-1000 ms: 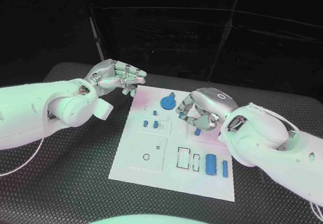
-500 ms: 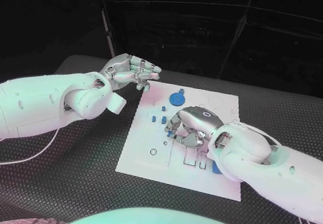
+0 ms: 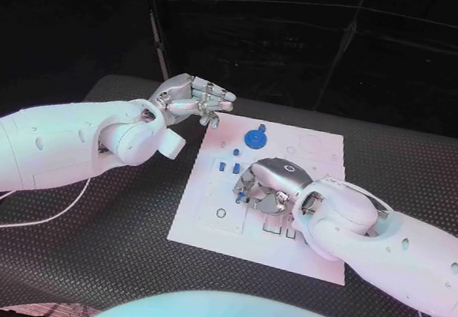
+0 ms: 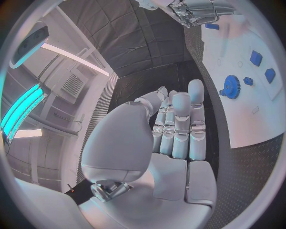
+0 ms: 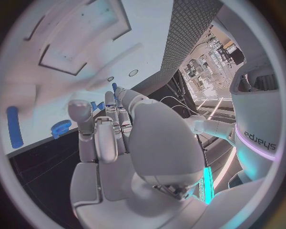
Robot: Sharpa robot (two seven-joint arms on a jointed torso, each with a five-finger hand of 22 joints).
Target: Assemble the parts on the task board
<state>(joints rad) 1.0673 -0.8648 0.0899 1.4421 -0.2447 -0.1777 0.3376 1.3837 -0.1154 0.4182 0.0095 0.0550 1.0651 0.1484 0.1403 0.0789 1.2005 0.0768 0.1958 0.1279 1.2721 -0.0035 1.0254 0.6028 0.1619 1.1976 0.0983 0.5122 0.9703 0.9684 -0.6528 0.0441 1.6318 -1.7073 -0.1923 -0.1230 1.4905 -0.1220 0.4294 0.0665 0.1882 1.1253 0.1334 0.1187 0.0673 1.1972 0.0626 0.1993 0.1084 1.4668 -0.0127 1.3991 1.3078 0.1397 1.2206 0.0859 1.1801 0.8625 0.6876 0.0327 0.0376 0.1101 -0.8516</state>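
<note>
Since a second ago the right silver hand (image 3: 270, 185) has dropped to mid-frame over the white task board (image 3: 296, 252), fingers curled, contents untellable; the left silver hand (image 3: 192, 99) hovers closed, empty, upper left.

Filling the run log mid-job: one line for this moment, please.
left hand: curled, empty, off board's far-left corner | right hand: low over task board middle, grasp unclear | blue gear: far end

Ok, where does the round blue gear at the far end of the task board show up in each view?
Head view: the gear lies at the far end of the task board.
Left wrist view: the gear lies on the task board, near its edge.
Right wrist view: a curved blue piece may be it; I cannot tell.
Shared landmark: the white task board.
</note>
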